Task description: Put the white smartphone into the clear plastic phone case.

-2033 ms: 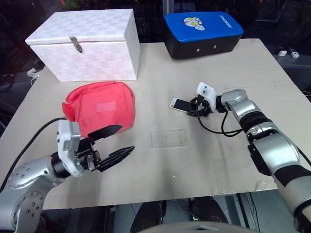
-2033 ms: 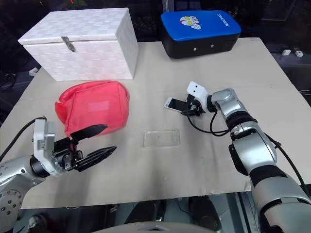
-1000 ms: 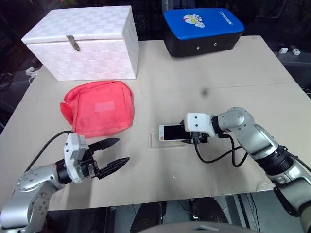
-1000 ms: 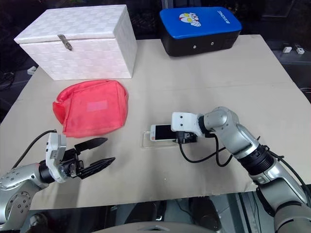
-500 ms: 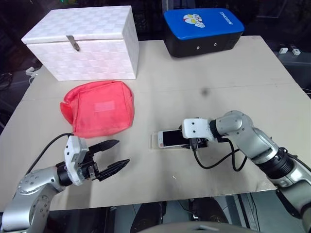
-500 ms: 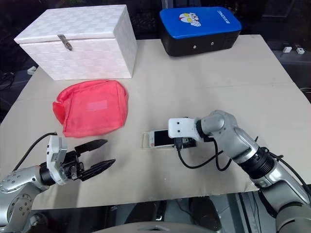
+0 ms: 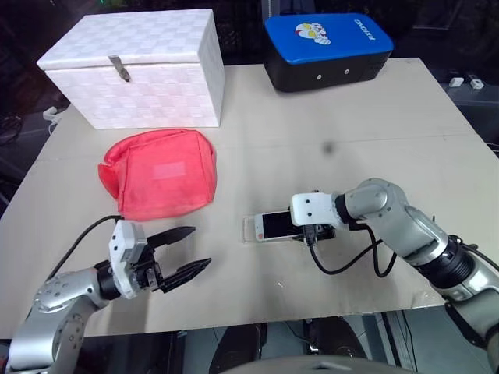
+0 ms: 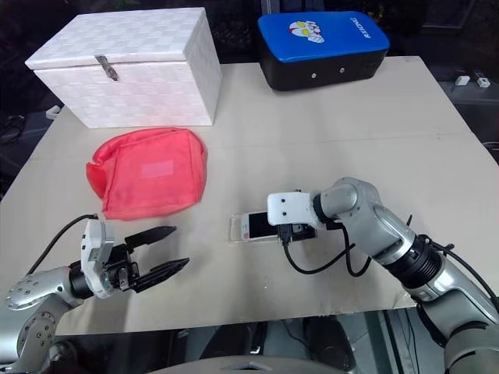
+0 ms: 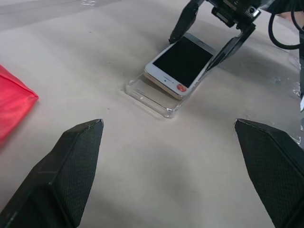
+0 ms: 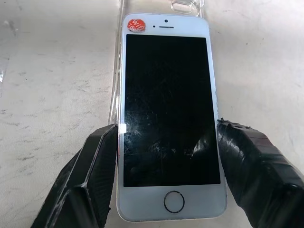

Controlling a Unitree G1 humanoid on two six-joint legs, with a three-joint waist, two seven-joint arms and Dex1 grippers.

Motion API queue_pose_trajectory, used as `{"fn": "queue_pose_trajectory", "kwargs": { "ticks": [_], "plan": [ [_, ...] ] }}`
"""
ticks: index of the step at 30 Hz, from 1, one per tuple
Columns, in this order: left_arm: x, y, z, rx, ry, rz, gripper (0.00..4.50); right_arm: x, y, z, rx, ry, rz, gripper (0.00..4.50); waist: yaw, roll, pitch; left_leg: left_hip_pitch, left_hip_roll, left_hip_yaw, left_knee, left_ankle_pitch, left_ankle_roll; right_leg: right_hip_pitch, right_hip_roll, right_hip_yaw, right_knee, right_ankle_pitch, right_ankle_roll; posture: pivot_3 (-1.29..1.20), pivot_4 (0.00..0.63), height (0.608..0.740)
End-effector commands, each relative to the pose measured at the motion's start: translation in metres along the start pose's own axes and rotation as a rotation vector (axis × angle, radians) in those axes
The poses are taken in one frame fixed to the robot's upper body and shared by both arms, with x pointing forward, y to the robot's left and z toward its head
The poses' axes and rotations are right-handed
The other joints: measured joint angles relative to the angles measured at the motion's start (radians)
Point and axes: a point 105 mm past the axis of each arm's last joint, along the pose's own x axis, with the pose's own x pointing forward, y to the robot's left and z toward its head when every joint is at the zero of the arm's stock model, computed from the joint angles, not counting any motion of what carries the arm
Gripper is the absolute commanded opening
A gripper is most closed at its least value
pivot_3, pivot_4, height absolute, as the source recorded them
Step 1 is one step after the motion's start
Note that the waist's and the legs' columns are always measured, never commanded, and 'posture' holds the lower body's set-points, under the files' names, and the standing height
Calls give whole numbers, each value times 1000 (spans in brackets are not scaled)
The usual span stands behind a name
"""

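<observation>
The white smartphone [image 10: 167, 123] is held screen-up by its long edges between the two black fingers of the right gripper [image 10: 166, 185], near the middle of the table's front half. Its far end rests over the clear plastic phone case [image 9: 154, 97], while the held end appears raised; the phone is judged laid across the case rather than seated in it.

Risks are noted as follows. The case is thin and light, and could be pushed along the table [image 7: 374, 125] if the phone is pressed in at an angle. The phone is seen slightly offset to one side of the case, so one rim could be ridden over instead of entered. Because the fingers straddle the phone's edges, the rim may be blocked by them when the held end is lowered. A release made too soon could leave the phone skewed on the rim.

The phone is a flat, rigid rectangle with rounded corners, a glossy dark screen showing fine scratches, a white bezel, a round button and a small red sticker. The case is a transparent shell with a low rim, visible mainly by its glinting edges. The table surface is matte and pale.

The left gripper [image 9: 171, 156] is held with its fingers spread wide and nothing between them, hovering near the front left of the table, well apart from the case.
</observation>
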Motion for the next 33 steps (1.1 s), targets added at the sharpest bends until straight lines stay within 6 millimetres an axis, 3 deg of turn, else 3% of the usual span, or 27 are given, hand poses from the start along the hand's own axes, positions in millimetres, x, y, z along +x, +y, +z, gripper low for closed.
{"fn": "queue_pose_trajectory", "kwargs": {
  "ticks": [1,3,4,7,14,18,20,22,25,33],
  "plan": [
    [1,0,2,21,-8,-5,4500,1,6,7,-31,0,40,2750,0,0,0,0,0,0,0,0,0,0,0,0,0,0,0,0,150,740],
    [2,0,1,20,-8,-9,4500,1,7,7,-28,-1,51,2750,0,0,0,0,0,0,0,0,0,0,0,0,0,0,0,0,150,740],
    [2,0,1,21,-8,-10,4500,1,7,8,-27,-3,54,3550,0,0,0,0,0,0,0,0,0,0,0,0,0,0,0,0,150,740],
    [2,1,1,19,-8,-13,4500,-3,5,10,-26,-18,48,4394,0,0,0,0,0,0,0,0,0,0,0,0,0,0,0,0,150,740],
    [3,4,2,27,-8,-11,4500,-35,-13,32,78,-133,-48,4394,-1,0,0,0,0,0,0,0,0,0,0,0,0,0,0,0,150,740],
    [8,6,3,33,-13,-20,4500,-39,-11,37,107,-172,-40,3238,1,0,0,0,0,0,0,0,0,0,0,0,0,0,0,0,150,740],
    [11,7,4,36,-17,-24,4500,-37,-12,41,152,-217,-37,2369,0,0,0,-1,0,0,0,0,0,0,0,0,0,0,0,0,150,740],
    [13,8,4,39,-17,-26,4500,-30,-15,47,184,-262,-48,1153,-3,0,0,0,0,0,0,0,0,-1,0,0,0,0,0,0,150,740],
    [15,8,2,42,-10,-30,4500,-10,-11,45,195,-279,-41,158,-6,-1,0,0,0,0,0,0,0,0,0,0,0,0,0,0,150,740],
    [25,7,-4,53,2,-40,4500,37,9,17,129,-154,62,69,-5,-1,0,-1,0,0,0,0,0,-1,0,0,1,0,0,0,150,740]
  ]
}}
